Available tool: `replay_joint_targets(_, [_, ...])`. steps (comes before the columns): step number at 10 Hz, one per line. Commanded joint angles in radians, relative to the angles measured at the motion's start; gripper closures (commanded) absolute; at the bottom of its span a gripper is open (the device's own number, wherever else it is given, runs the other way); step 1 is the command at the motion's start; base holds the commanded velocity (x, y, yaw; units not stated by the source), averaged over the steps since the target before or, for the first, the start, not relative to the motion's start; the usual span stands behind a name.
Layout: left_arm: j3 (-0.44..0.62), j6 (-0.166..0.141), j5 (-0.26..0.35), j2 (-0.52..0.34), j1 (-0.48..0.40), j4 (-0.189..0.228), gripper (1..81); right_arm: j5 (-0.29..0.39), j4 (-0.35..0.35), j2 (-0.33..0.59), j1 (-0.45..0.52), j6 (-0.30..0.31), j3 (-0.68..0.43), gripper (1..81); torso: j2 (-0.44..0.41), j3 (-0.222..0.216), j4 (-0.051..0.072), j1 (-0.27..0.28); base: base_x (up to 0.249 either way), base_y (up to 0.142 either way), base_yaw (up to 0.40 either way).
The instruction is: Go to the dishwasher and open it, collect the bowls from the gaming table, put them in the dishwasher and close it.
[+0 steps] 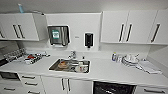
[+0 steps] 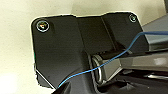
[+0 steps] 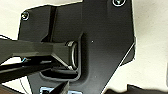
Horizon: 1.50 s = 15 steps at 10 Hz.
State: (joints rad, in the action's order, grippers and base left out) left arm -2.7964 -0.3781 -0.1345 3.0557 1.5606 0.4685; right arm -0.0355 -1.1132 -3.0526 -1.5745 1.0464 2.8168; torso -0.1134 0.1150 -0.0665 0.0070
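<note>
Item: kitchenette, seen from the head camera facing the worktop (image 1: 110,71) square on. Dishwasher (image 1: 113,88): built in under the worktop, right of centre, just right of the white cupboard doors (image 1: 65,85) below the sink (image 1: 70,65); its opening reads dark with pale rack wires, so it appears to stand open, though its door lies below the picture's edge and cannot be confirmed. Bowls and gaming table: elsewhere. Step in hand, as judged: the dishwasher leg, either opening just done or approach for loading; which one cannot be told. Left pincer and right pincer: state cannot be told, since the wrist cameras give dark robot plates against pale floor and no fingers. Next move calls for: if opening is just done, a turn left, away from the appliance, to go for the bowls. Edges: the worktop front runs the full width, overhanging the dishwasher; drawers (image 1: 31,81) at left; a side wall closes in at far right. Clutter on top: dishes in the sink, stacked white plates (image 1: 130,60) and a folded cloth (image 1: 149,67) at right, a dish rack (image 1: 33,58) at left; upper cabinets (image 1: 130,26) sit well above
</note>
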Motion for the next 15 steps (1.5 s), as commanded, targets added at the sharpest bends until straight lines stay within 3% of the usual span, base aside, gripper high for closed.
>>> replay_joint_targets(1, [-0.002,0.001,0.039,-0.004,-0.044,0.004,1.0,0.025,0.034,0.002,0.015,-0.015,0.004,1.0,0.000,0.000,0.000,0.000,0.000,0.000,0.350])
replay_joint_targets(2, [-0.002,0.001,0.039,-0.003,-0.046,0.004,1.0,0.023,0.092,0.005,0.012,-0.079,-0.001,1.0,0.000,0.000,0.000,0.000,0.000,0.000,0.350])
replay_joint_targets(3, [-0.002,0.001,0.039,-0.003,-0.046,0.004,1.0,0.025,0.219,0.004,0.013,-0.200,-0.001,1.0,0.000,0.000,0.000,0.000,0.000,0.000,0.350])
replay_joint_targets(4, [-0.002,0.002,0.039,-0.003,-0.046,0.004,1.0,0.025,0.363,0.001,0.017,-0.356,-0.001,1.0,0.000,0.000,0.000,0.000,0.000,0.000,0.350])
replay_joint_targets(5, [-0.002,0.002,0.039,-0.003,-0.047,0.004,1.0,0.026,0.591,-0.005,0.018,-0.598,-0.002,1.0,0.000,0.000,0.000,0.000,0.000,0.000,0.350])
replay_joint_targets(6, [-0.002,0.002,0.038,-0.003,-0.047,0.004,1.0,0.028,0.754,-0.007,0.018,-0.777,-0.002,1.0,0.000,0.000,0.000,0.000,0.000,0.000,0.350])
replay_joint_targets(7, [-0.002,0.002,0.038,-0.003,-0.047,0.004,1.0,0.028,0.908,-0.008,0.017,-0.935,-0.002,1.0,0.000,0.000,0.000,0.000,0.000,0.000,0.350])
replay_joint_targets(8, [-0.002,0.004,0.038,-0.003,-0.049,0.004,1.0,0.028,0.994,-0.004,0.018,-1.017,-0.002,1.0,0.000,0.000,0.000,0.000,0.000,0.000,0.350])
replay_joint_targets(10, [-0.002,0.004,0.033,-0.004,-0.049,0.004,1.0,0.039,0.991,0.024,0.036,-1.042,-0.043,1.0,0.000,0.000,0.000,0.000,0.000,0.000,0.350])
replay_joint_targets(13, [-0.002,0.004,0.024,-0.012,-0.050,0.009,1.0,0.040,0.918,0.025,0.049,-1.042,-0.048,1.0,0.000,0.000,0.000,0.000,0.000,0.000,0.350])
replay_joint_targets(15, [-0.002,0.005,0.024,-0.012,-0.055,0.012,1.0,0.040,0.921,0.024,0.049,-1.039,-0.039,1.0,0.000,0.000,0.000,0.000,0.000,0.000,0.350])
